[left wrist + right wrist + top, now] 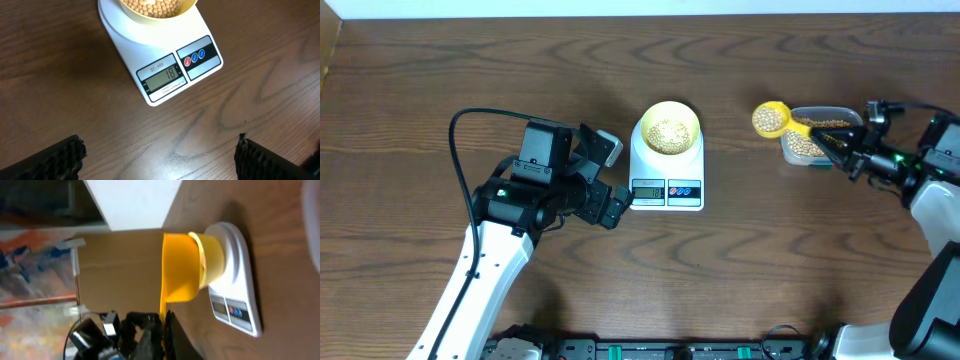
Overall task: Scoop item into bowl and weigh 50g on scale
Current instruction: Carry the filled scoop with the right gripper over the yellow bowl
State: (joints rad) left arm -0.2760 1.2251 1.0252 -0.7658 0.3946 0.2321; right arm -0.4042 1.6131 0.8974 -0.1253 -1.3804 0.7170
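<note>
The left wrist view shows scale [200,30] reading 18. One bowl [645,125] of beans [668,132] sits on it. Left tool [612,180] apart, right tool [838,148] clamped on one bean-filled scoop [770,119] beside one tub [825,112].

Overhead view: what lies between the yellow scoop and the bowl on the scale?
Only bare wooden table lies between the scoop and the bowl on the scale. The overhead view shows this stretch clearly.
</note>
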